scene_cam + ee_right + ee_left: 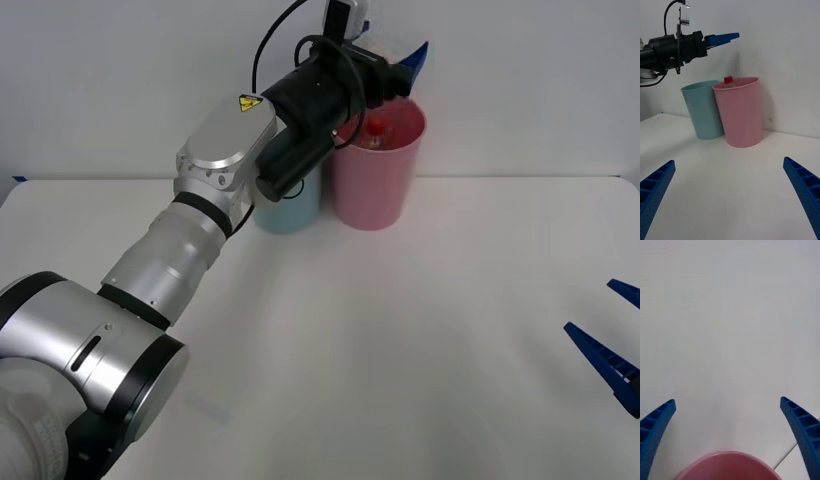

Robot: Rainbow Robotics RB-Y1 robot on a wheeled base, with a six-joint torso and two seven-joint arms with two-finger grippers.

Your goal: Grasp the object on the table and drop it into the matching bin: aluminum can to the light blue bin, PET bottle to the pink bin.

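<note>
Front view's top centre: left claw (405, 62), fingers apart, above one pink bin (378, 190); PET bottle (375, 132) inside. Right claw (730, 195) spread.

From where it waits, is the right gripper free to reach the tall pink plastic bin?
Probably yes: bare white table lies between the open right gripper and the pink bin; but the left gripper hovers open above it.

Plain white wall (520, 90) behind, even soft light, faint shadows
</note>
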